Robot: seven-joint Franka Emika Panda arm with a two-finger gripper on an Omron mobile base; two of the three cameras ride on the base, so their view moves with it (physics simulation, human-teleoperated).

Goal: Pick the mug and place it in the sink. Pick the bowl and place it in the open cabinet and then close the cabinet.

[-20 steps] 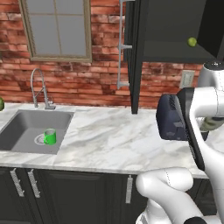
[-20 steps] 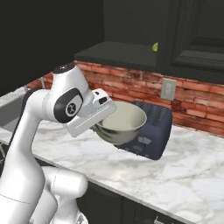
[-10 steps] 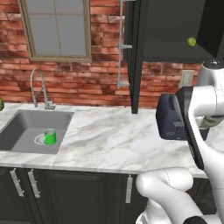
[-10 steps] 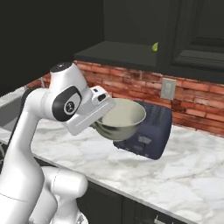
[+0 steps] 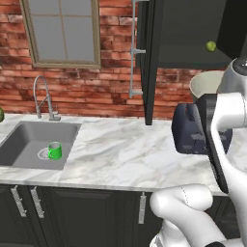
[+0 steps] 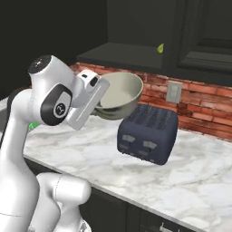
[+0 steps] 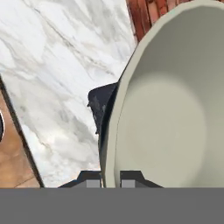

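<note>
The sink point(image 5: 19, 144) holds the green mug point(image 5: 54, 151), which stands upright on the basin floor beside the round drain, near the basin's right wall, mouth up. The arched faucet point(image 5: 44, 96) rises from the counter behind the basin. At the left edge of the left base view a pale green ball point(image 5: 1, 115) is cut off by the frame.

The bowl point(image 6: 118, 94) is in the air above the marble counter point(image 5: 120, 154), just over the dark toaster point(image 6: 146, 133) that sits toward the counter's back edge by the brick wall. It is tipped only a little, its pale inside facing upward. The gripper point(image 7: 110, 177) grips its rim: in the hand view the near wall of the bowl rises between the two dark finger tips point(image 7: 91, 177), one inside and one outside. In the left base view the arm covers most of the bowl, leaving only part of its rim visible.

The black cabinet point(image 5: 193, 34) stands open above the counter, its door point(image 5: 147, 58) swung out edge-on with the long silver bar handle point(image 5: 135, 48) facing left. A small yellow-green object point(image 5: 211, 46) sits on the cabinet's lower shelf toward its back; its kind is too small to tell. A wall outlet point(image 6: 173, 92) is on the brick behind the toaster.
</note>
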